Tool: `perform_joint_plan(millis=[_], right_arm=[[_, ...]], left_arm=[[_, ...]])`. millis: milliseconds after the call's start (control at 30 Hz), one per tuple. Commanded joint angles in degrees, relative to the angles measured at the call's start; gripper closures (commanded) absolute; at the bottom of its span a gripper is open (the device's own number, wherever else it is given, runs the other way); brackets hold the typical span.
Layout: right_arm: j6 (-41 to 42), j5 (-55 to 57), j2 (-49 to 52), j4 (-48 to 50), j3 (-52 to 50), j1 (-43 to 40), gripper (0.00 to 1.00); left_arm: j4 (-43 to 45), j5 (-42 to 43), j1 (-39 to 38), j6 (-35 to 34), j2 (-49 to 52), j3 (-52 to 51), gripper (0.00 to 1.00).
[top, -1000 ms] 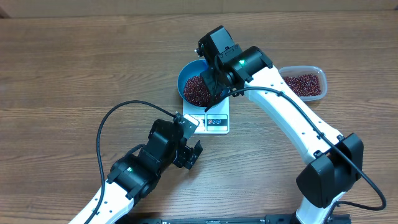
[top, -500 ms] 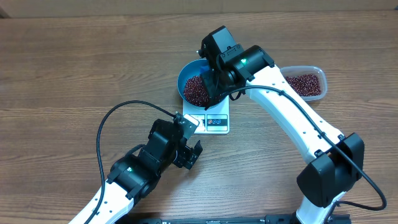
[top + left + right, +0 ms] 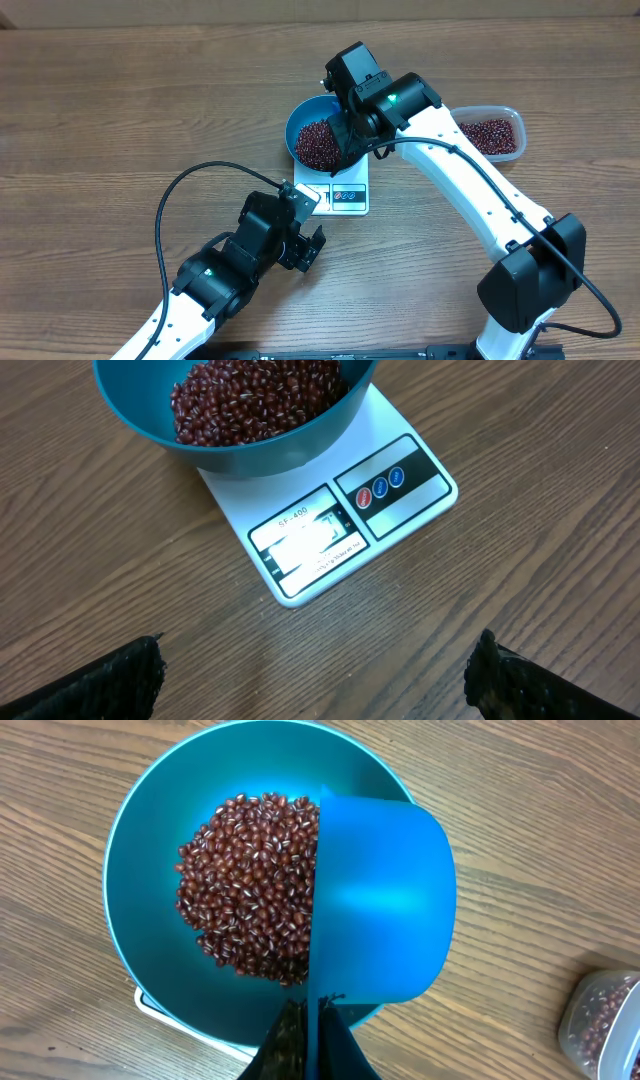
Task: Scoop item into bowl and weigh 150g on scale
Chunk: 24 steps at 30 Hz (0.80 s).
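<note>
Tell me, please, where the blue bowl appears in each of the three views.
Overhead: blue bowl, upper centre of the picture.
Left wrist: blue bowl at the top edge, left of centre, cropped.
Right wrist: blue bowl fills the left and centre, blue scoop over it.
Shared landmark: the white scale under it.

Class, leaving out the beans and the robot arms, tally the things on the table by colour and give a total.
Blue: 2 (round deep blue bowl, blue plastic scoop)
White: 1 (flat square white scale)
Clear: 1 (clear plastic tub)
Total: 4
</note>
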Motion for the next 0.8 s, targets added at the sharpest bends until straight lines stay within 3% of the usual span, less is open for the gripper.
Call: perform_joint_plan(millis=[0, 767], right_arm=[[-0.52, 0.81, -2.08, 2.08, -1.6, -0.52, 0.96], [-0.94, -3.28, 2.01, 6.05, -4.44, -0.42, 0.96]], left_arm=[[0.02, -0.52, 0.24, -0.2, 0.28, -0.42, 0.01], [0.02, -0.52, 0.24, -0.17, 0.28, -0.42, 0.0]])
